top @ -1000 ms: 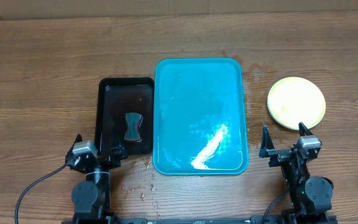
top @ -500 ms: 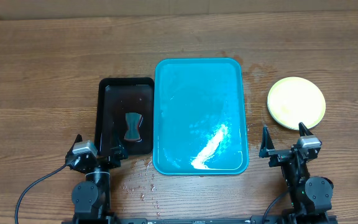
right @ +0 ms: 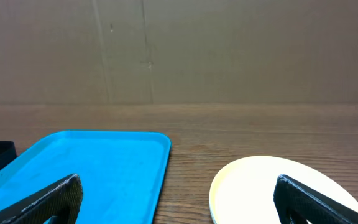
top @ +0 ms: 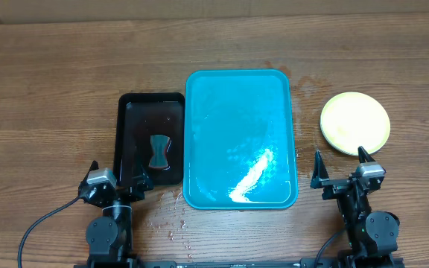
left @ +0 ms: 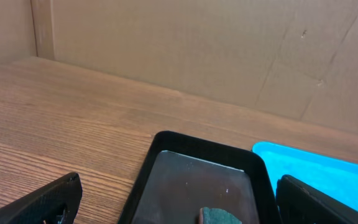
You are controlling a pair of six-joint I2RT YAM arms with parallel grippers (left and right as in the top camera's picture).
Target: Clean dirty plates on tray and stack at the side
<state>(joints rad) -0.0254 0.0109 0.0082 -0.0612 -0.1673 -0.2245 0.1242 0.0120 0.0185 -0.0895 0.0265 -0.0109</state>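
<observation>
The yellow-green plate (top: 354, 123) lies on the surface (top: 51, 89) right of the bare teal tray (top: 222, 97), just far of the right jaws; judge it light, stiff, probably slick plastic, best pinched at its near rim; both those and the left jaws stand spread, holding nothing.

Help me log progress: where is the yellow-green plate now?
Overhead, the yellow-green plate sits right of the teal tray, just ahead of the right gripper.
</observation>
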